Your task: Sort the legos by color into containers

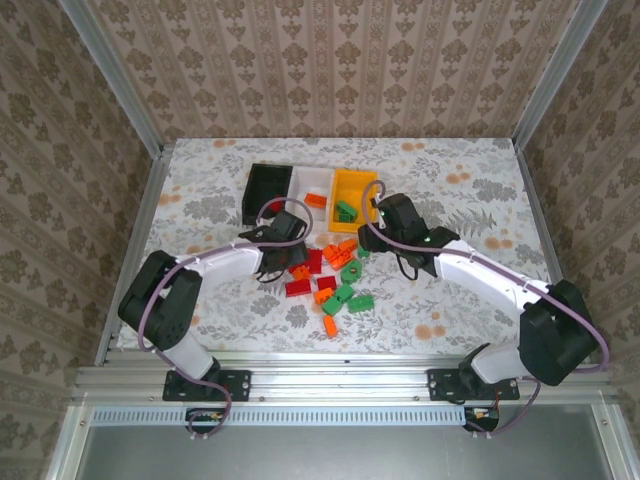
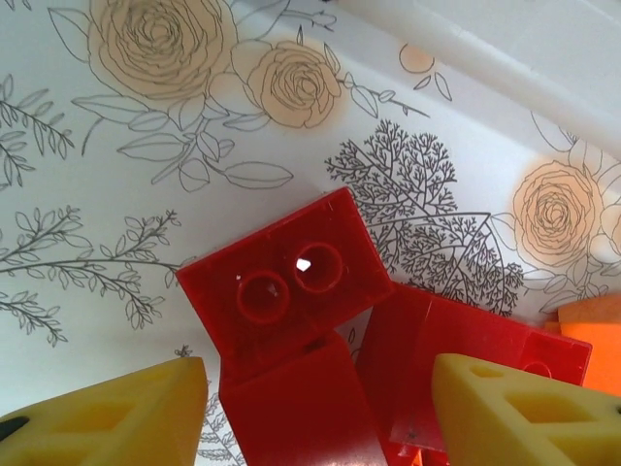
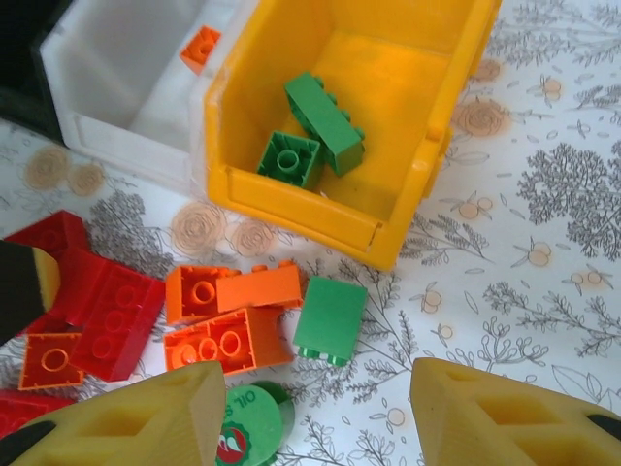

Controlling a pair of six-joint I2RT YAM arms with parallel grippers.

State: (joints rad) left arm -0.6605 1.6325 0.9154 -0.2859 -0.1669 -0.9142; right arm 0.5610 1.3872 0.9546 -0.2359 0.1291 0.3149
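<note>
Presently the yellow bin (image 3: 291, 209) holds two green bricks (image 3: 325, 121), and the white bin (image 3: 116, 126) beside it holds one orange brick (image 3: 201, 46); the black bin (image 1: 268, 190) ends the row. Other legos (image 1: 335, 278) lie loose on the surface (image 1: 420, 320). The left pincer (image 2: 316, 379) stands half open astride a red brick (image 2: 286, 282), gripping nothing. The right pincer (image 3: 318, 379) hangs wide and empty near a green brick (image 3: 330, 320).

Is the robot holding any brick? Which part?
Nothing is held. The left end effector straddles a small red plastic brick without touching; the right end effector is open.
</note>
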